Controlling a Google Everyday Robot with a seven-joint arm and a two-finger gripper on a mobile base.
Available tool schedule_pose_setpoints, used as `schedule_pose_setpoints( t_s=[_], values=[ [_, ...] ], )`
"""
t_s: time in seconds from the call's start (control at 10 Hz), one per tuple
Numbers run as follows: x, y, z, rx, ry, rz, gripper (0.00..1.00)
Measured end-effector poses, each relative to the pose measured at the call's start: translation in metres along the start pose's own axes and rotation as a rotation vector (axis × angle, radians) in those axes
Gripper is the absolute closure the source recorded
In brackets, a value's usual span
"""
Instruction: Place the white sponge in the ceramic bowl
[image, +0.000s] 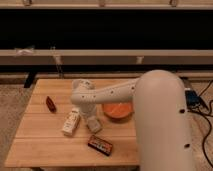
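Sponge (94, 125): 1 small off-white block with rounded corners, on the table (45, 135), just left of the bowl (119, 112), outside it. Gripper (91, 116) right above the sponge; contact unclear. Bowl: 1 round shallow dish, orange-red inside, upright, right of table centre, far rim hidden by arm (115, 92).

A smooth, off-white shell is seen over the whole arm (162, 120). The nearest link is formed as a broad, rounded cylinder, and small dark dots, too small to be identified, are spaced along its right side. A slimmer forearm (117, 92) of the same colour is marked with a faint row of dark dots. A bulbous wrist housing (82, 92) is joined to it. The pale gripper (93, 123) is located near the middle of the table (30, 145), slightly toward its front edge.
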Motion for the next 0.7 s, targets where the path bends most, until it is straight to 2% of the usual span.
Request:
schedule_pose_setpoints(
  t_s=[0.2, 0.3, 0.4, 0.7],
  values=[
    [-0.003, -0.006, -0.002, -0.009, -0.034, -0.017, 0.87],
    [-0.003, -0.007, -0.008, -0.008, -0.029, -0.021, 0.95],
    [-0.004, -0.006, -0.02, -0.002, -0.02, -0.022, 1.0],
    [0.0, 0.004, -0.074, 0.023, 0.033, -0.017, 1.0]
  ],
)
